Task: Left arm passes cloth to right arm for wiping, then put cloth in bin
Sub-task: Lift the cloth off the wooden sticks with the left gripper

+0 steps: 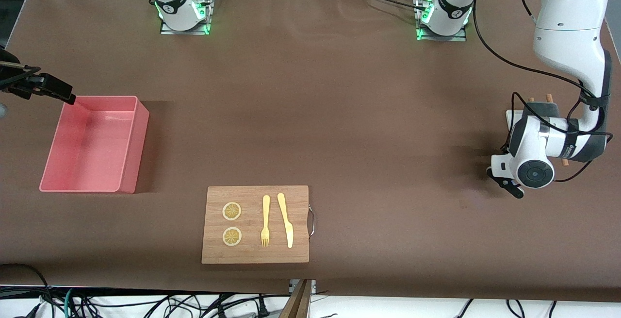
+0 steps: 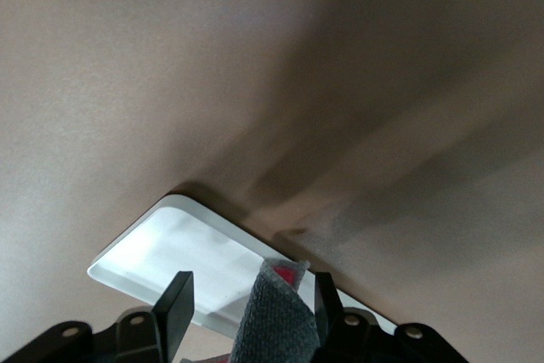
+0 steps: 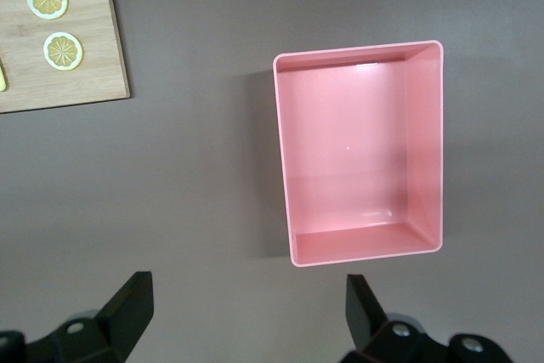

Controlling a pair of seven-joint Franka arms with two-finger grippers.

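The cloth (image 2: 276,316), dark grey with a pink-red inner face, stands folded between my left gripper's fingers and leans on one finger (image 2: 325,303). The other finger stands clear of it. My left gripper (image 2: 251,303) is open, low over the white tray (image 2: 170,252) at the left arm's end of the table. In the front view the gripper (image 1: 507,184) shows below the arm, and the cloth is hidden. The pink bin (image 1: 131,148) sits empty at the right arm's end. My right gripper (image 1: 72,98) hovers open and empty by the bin's corner, with the bin (image 3: 425,142) under its camera.
A wooden cutting board (image 1: 255,224) with two lemon slices, a yellow fork and a yellow knife lies near the front camera, and its corner shows in the right wrist view (image 3: 59,57). The white tray (image 1: 513,115) is partly hidden by the left arm.
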